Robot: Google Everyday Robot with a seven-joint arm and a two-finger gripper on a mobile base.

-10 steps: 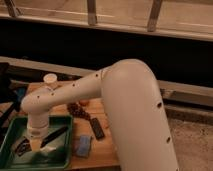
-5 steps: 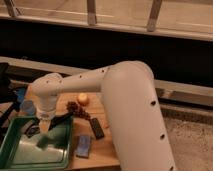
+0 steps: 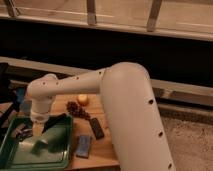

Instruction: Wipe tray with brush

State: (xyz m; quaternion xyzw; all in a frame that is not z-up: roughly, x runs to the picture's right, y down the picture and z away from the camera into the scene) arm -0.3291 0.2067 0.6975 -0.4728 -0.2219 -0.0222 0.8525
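In the camera view, the big white arm reaches from the lower right across the wooden table [image 3: 109, 150], and its wrist hangs over the back part of the tray [image 3: 15, 161], which lies at the table's left end. A second ago the wrist sat lower, over the middle of the tray. Since then it has lifted a little toward the tray's far rim, and the gripper [image 3: 23, 132] has shifted only a little, still over the tray's middle, low over the green floor. The dark slanted shape under the wrist is probably the brush [image 3: 55, 123], angled down into the tray's back right area. Whether the gripper is clamped on it cannot be told here. This small shift inside the rim looks like one stroke of the wipe, so the task seems to be mid-way, with the near part of the tray still to be covered. A pale patch [image 3: 40, 145] shows on the tray floor. An orange fruit [image 3: 82, 99], a dark cluster [image 3: 75, 108], a black bar [image 3: 97, 128] and a blue object [image 3: 83, 146] lie on the table just beside the tray, and none has moved.
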